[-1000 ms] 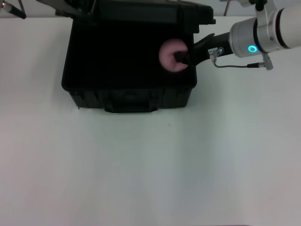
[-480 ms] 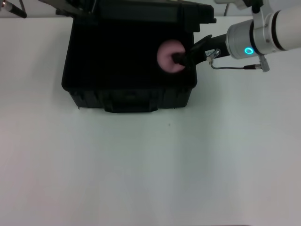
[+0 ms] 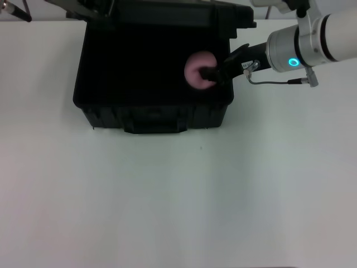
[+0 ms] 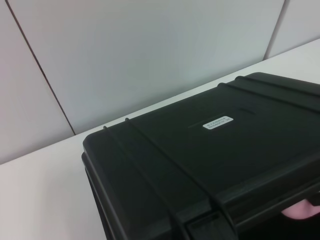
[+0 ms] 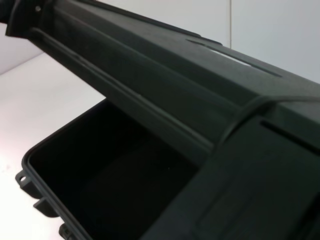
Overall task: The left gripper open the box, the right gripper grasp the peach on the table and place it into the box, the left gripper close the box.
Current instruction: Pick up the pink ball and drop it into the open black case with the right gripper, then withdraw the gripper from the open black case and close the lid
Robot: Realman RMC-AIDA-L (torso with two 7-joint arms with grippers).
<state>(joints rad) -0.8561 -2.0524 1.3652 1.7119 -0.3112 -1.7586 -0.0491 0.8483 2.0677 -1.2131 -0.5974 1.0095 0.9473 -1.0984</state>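
One black box [image 3: 153, 111] stands on one white table [image 3: 178, 195], its single lid raised. One white label [image 4: 218, 122] sits on that lid. Inside the box there is one pink peach [image 3: 195, 70]. One front handle [image 3: 152, 124] shows on the box's near wall. Two ribs cross the lid in the left wrist view. One arm reaches in, carrying one blue-cyan ring [image 3: 293, 62] and one thin cable [image 3: 273, 82].

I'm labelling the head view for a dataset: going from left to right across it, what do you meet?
Box → peach, inside the open box near its right wall → right gripper, closed on the peach → the right arm's blue-cyan ring.
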